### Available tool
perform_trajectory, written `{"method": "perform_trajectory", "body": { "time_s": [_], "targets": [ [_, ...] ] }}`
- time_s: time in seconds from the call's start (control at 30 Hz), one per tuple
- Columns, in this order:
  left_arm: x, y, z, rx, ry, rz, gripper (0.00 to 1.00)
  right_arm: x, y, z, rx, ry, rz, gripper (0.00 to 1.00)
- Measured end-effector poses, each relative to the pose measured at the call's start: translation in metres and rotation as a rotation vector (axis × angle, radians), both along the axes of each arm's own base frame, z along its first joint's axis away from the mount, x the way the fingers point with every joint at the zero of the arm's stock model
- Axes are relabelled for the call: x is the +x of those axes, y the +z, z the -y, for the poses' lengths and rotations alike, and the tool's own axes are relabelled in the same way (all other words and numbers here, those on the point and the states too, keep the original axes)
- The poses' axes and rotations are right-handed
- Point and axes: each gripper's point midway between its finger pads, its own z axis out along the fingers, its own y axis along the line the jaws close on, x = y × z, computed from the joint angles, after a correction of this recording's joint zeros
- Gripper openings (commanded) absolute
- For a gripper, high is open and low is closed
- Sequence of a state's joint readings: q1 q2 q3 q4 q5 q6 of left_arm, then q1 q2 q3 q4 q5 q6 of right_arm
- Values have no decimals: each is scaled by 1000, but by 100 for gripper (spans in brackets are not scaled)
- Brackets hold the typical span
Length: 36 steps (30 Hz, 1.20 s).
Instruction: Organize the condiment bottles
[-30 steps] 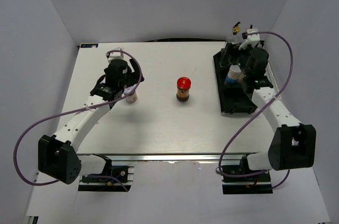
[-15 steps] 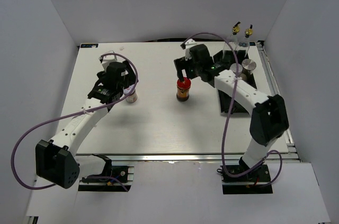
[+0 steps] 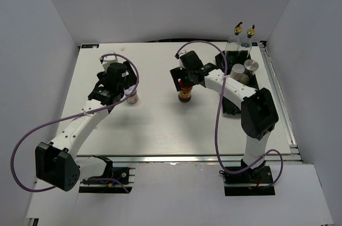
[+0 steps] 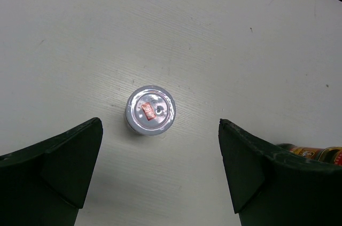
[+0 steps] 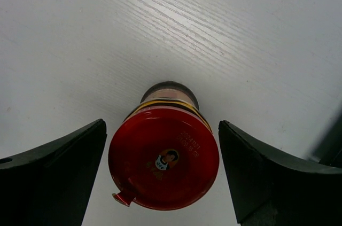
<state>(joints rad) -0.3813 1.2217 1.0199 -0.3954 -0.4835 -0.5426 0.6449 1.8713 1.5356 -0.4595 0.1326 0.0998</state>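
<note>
Hovering above the small jar, the left gripper is hanging with its jaws spread wide, the jar standing upright on the table between them, touching neither. The right gripper is straddling the red-lidded jar mid-table, jaws spread, fingers just beside the lid. Two glass bottles, a silver-capped shaker and another shaker are standing at the tray on the right

We see a white table with a faint wood grain, closed in by pale walls on three sides. A black tray lies along its right edge, and a metal rail runs along the front.
</note>
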Motion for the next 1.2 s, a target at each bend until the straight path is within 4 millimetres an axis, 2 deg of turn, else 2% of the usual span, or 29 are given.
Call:
{"method": "perform_trajectory", "body": {
  "time_s": [0.03,0.07,0.13,0.17,0.23,0.27,0.3,0.37,0.5,0.53,0.6,0.67,0.77,0.87,0.93,1.03,1.1,1.2],
  "targets": [
    [0,0,0,0,0,1,98,-2,-1,2,-9,-9,-7,86],
    [0,1,0,1,-1,2,98,-3,-2,3,-16,-18,-12,79],
    [1,1,0,1,-2,5,98,-4,-3,5,-20,-32,-17,72],
    [1,1,0,1,-2,6,98,-4,-4,5,-20,-37,-19,61],
    [1,2,0,3,0,7,98,-4,-3,6,-22,-47,-18,47],
    [1,2,-1,3,1,7,98,-4,-3,7,-22,-51,-19,27],
    [1,2,-1,4,1,7,98,-4,-3,7,-23,-54,-18,19],
    [1,2,-1,6,1,7,98,-6,-3,9,-22,-59,-19,10],
    [1,2,-2,11,2,7,98,-18,-1,20,-33,-71,-29,5],
    [1,2,-2,11,1,7,98,-22,2,24,-33,-75,-24,1],
    [2,1,-1,10,-4,11,98,-34,11,36,-26,-93,-4,0],
    [1,-4,-2,12,-8,1,98,-47,28,51,-9,-115,29,0],
    [0,-9,-1,11,-19,-10,98,-66,68,78,60,-159,118,0],
    [2,-7,-1,8,-25,-2,98,-69,103,111,144,-254,198,0],
    [3,-7,-1,6,-26,3,98,-64,115,141,172,-349,236,0],
    [6,-5,-2,1,-28,13,98,-56,112,193,155,-513,253,0],
    [7,-6,-3,-2,-29,13,98,-54,103,228,102,-627,254,0],
    [9,-12,-7,-1,-23,3,98,-57,90,264,44,-737,235,0]
  ]
}}
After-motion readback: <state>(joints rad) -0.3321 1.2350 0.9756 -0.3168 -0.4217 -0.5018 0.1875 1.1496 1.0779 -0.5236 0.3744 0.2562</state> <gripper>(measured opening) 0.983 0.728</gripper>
